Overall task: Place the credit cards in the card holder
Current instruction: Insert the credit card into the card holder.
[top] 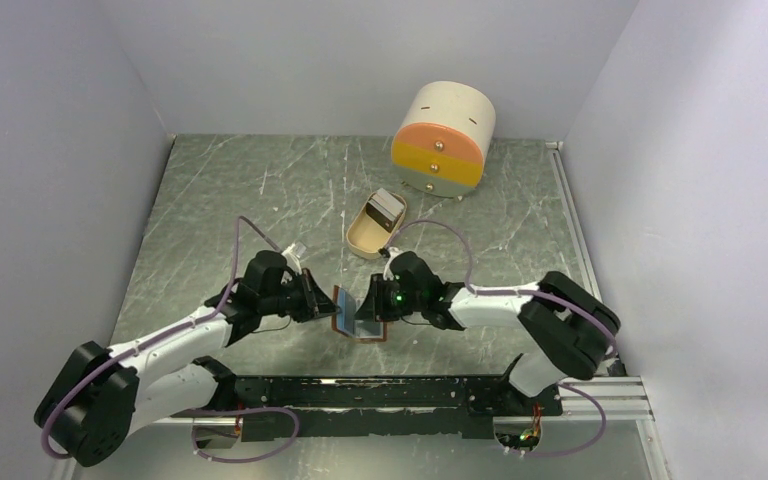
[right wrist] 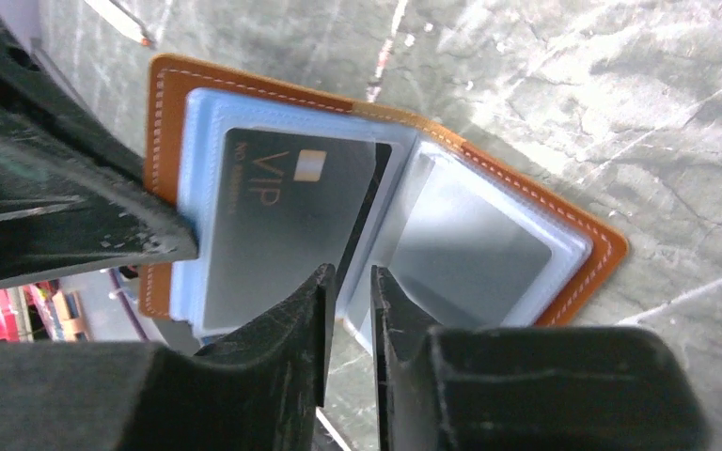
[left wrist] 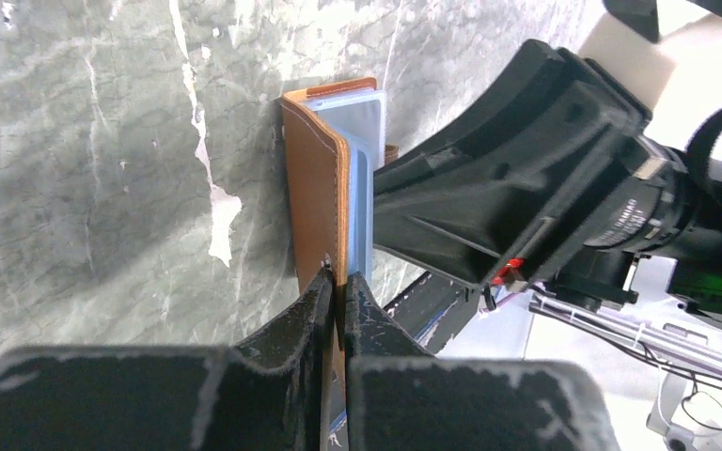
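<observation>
Left hand (left wrist: pixel 338 282) is clamped tight on the edge of the card holder (left wrist: pixel 315 188), keeping its tan, white-stitched leather cover raised over the worktop (left wrist: pixel 103 188). Just right of it, pale-blue clear pockets lie open, showing a dark grey VIP credit card (right wrist: pixel 273 216), then a silvery credit card (right wrist: pixel 475 249). Right hand (right wrist: pixel 350 282) hangs at the pockets' fold, fingers narrowly parted.

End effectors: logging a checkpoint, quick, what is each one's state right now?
Left end effector: closed on the card holder.
Right end effector: narrowly apart beside the VIP card; grip cannot be told.
</observation>
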### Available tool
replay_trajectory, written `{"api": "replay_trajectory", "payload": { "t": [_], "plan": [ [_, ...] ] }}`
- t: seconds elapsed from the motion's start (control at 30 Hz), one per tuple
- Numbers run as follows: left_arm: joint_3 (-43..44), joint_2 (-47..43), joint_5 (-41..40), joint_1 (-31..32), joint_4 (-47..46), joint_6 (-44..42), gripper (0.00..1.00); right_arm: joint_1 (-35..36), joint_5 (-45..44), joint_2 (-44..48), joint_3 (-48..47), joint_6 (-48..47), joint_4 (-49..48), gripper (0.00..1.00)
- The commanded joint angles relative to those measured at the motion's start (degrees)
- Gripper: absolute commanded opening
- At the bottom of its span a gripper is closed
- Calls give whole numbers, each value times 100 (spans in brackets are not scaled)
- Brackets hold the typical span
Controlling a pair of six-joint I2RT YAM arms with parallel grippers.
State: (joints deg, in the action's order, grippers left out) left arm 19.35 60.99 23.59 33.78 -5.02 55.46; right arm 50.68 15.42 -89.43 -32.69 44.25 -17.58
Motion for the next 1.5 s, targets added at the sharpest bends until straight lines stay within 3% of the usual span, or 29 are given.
{"api": "replay_trajectory", "payload": {
  "t": [0.0, 0.1, 0.3, 0.93, 1.47],
  "plan": [
    [380, -276, -414, 64, 855, -170, 9, 7, -209, 619, -208, 0, 398, 31],
    [453, -315, -522, 74, 1058, -139, 9, 30, -345, 857, -341, 184, 587, 50],
    [671, -255, -752, 125, 1427, -121, 9, 176, -506, 767, -586, 529, 729, 56],
    [584, -231, -685, 196, 1170, -56, 9, 270, -537, -190, -1073, 337, 977, 53],
    [557, -215, -815, 203, 1338, -98, 9, 223, -1599, 383, -869, 2, 2185, 49]
  ]
}}
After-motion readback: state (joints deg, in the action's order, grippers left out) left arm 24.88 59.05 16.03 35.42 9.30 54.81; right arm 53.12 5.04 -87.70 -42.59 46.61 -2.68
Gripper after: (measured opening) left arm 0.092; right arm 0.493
